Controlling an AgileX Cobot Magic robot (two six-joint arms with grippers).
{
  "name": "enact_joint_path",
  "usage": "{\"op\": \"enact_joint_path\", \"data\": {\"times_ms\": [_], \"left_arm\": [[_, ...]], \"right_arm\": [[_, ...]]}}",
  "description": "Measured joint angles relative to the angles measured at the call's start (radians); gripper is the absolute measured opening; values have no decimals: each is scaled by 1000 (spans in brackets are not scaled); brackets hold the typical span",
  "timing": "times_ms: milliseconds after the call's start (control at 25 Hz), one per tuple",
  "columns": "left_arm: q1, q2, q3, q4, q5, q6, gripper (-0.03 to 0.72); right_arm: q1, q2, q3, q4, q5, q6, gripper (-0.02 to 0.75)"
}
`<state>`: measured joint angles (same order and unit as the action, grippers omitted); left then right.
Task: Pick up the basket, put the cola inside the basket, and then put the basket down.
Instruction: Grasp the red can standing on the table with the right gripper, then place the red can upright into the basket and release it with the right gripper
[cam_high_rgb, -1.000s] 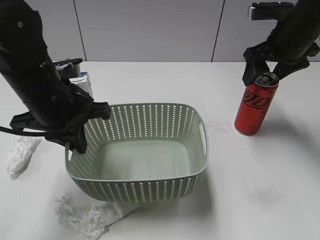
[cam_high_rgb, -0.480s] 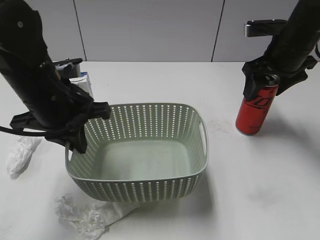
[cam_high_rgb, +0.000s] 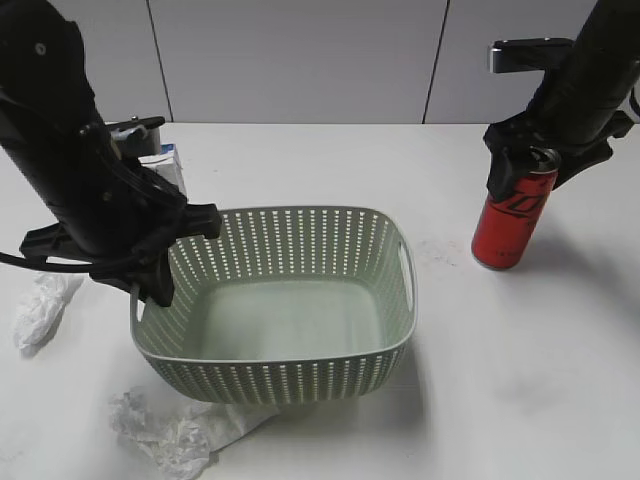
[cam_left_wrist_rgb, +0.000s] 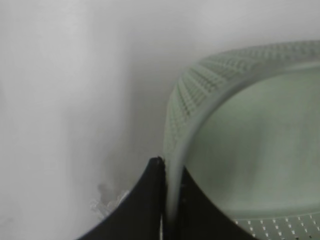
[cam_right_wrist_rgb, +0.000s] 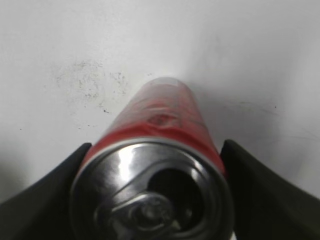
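The basket (cam_high_rgb: 290, 300) is seen as a pale sage-green rectangular tub with rounded corners, slotted walls, a solid floor and a cut-out handle in its right end; it is placed near the middle of the white bench (cam_high_rgb: 530, 370), with its left end taken up by the left gripper (cam_high_rgb: 152, 283). In the left wrist view the two dark fingers (cam_left_wrist_rgb: 142, 202) are pressed together on the thin rim of the basket (cam_left_wrist_rgb: 200, 95), one outside the wall and one inside. The left arm is brought down at a slant from the upper left, its wrist bent over the basket's left edge. The cola (cam_high_rgb: 511, 215) is shown as a tall slim red can with dark lettering and a silver top with a pull tab, stood upright on the bench well to the right of the basket. The right gripper (cam_high_rgb: 541, 158) is lowered over the can's top from above, the arm reaching down from the upper right corner. In the right wrist view the fingers (cam_right_wrist_rgb: 45, 182) are spread to either side of the cola (cam_right_wrist_rgb: 162, 125), just beside its shoulder, not closed on it. Crumpled white paper (cam_high_rgb: 175, 432) is lain at the basket's front left corner, and another piece (cam_high_rgb: 38, 308) at the far left
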<state>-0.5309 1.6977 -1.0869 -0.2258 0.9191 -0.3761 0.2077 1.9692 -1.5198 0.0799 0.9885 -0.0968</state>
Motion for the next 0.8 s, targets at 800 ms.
{"op": "enact_joint_path", "data": {"times_ms": [800], "left_arm": [[0,0,0,0,-1,0,-4]], "right_arm": [[4,-91,-158,-1,194,0,498]]}}
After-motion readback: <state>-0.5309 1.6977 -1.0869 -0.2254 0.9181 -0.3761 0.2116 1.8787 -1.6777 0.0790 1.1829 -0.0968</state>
